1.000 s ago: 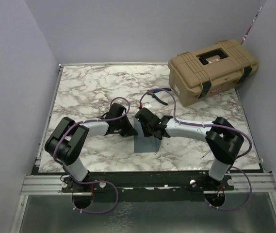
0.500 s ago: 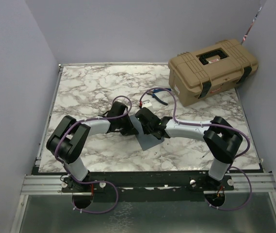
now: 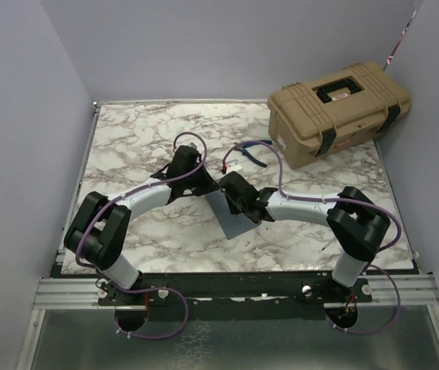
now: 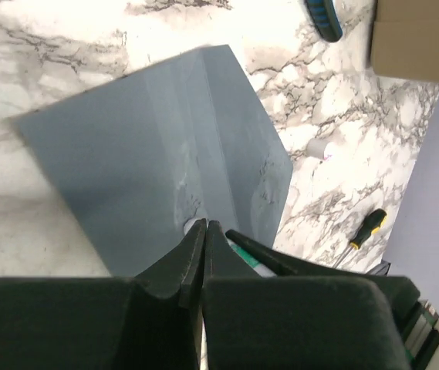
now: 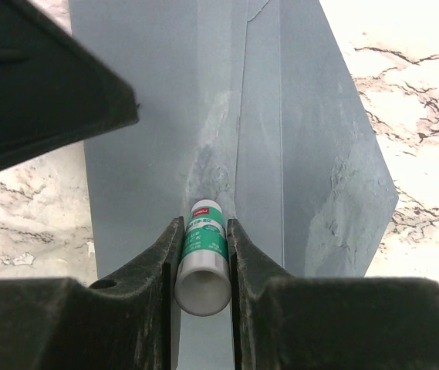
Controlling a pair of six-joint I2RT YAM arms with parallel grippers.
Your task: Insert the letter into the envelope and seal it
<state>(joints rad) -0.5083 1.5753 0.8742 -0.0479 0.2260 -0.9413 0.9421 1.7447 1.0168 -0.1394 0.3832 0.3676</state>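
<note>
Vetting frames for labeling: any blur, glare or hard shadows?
Top external: soft even light, no glare, envelope partly hidden. Left wrist: left gripper close, dark, soft-edged; envelope crisp. Right wrist: glue stick sharp, held in the right gripper.

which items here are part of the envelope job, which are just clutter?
Job:
envelope
glue stick, gripped in the right hand
left hand, shut, over the envelope

Lying about:
tan toolbox
screwdriver
blue-handled tool

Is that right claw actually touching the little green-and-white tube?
Touching. The right wrist view shows the right gripper clamped against both sides of the glue stick.
</note>
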